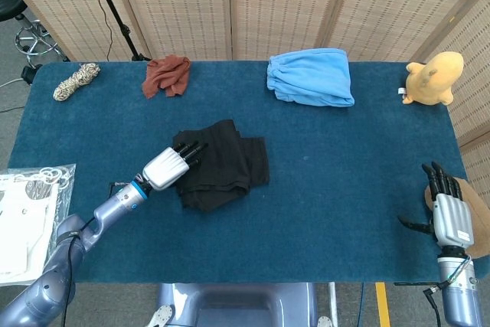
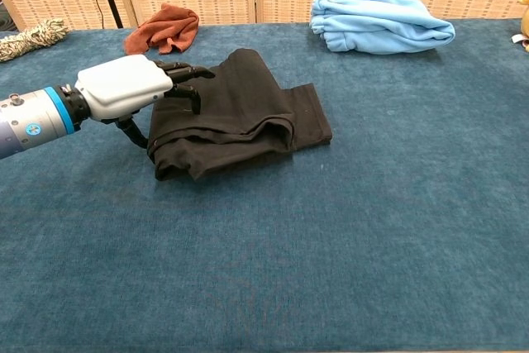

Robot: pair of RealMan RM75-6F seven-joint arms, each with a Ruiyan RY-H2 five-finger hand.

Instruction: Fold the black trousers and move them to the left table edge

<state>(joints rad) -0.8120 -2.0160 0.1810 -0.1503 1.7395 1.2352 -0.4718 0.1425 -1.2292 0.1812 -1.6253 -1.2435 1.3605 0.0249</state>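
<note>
The black trousers (image 1: 226, 162) lie folded in a thick bundle left of the table's middle, also seen in the chest view (image 2: 240, 117). My left hand (image 1: 170, 166) reaches over their left edge. In the chest view the left hand (image 2: 132, 87) has its fingers lying on top of the fabric and its thumb down at the bundle's left side; no fabric is lifted. My right hand (image 1: 448, 216) hovers over the table's near right corner, fingers apart and holding nothing.
Along the far edge of the blue table (image 1: 344, 189) lie a rope bundle (image 1: 75, 80), a red cloth (image 1: 167, 74), a folded light-blue garment (image 1: 310, 76) and a yellow plush toy (image 1: 432, 78). A plastic bag (image 1: 27, 204) lies on the near left corner.
</note>
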